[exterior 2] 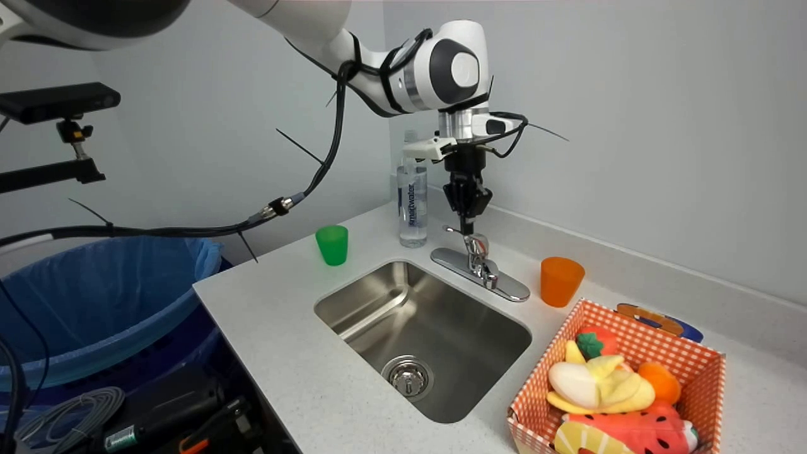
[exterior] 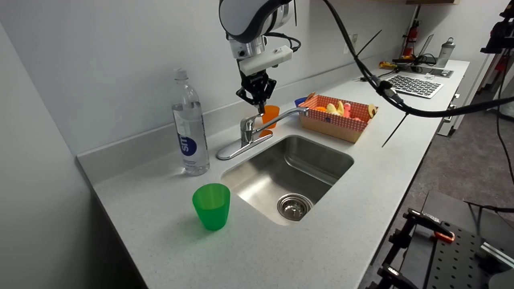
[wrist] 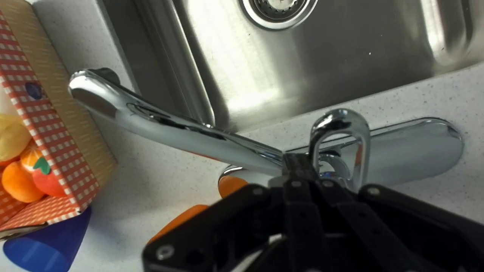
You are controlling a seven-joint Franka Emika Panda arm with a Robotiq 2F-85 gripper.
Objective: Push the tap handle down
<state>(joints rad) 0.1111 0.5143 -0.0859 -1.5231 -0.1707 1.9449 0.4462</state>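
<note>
The tap handle [wrist: 340,120] is a shiny chrome loop-shaped lever on top of the silver faucet. It also shows as a short raised lever in both exterior views [exterior: 252,117] [exterior 2: 452,229]. The faucet body [exterior: 246,131] stands behind the sink, with its long curved spout [wrist: 177,130] reaching out. My gripper [wrist: 298,164] points down with its fingertips together and nothing visible between them. In the wrist view the tips overlap the side of the handle loop. In both exterior views the tips [exterior: 262,110] [exterior 2: 466,227] are right at the handle; I cannot tell whether they touch it.
A water bottle [exterior: 192,136] stands beside the faucet against the wall. A green cup [exterior: 212,206] is near the sink [exterior 2: 416,315]. An orange cup [exterior 2: 561,282] and a checked basket of toy food [exterior 2: 621,384] stand at the spout side. A blue cup [wrist: 47,243] is behind the basket.
</note>
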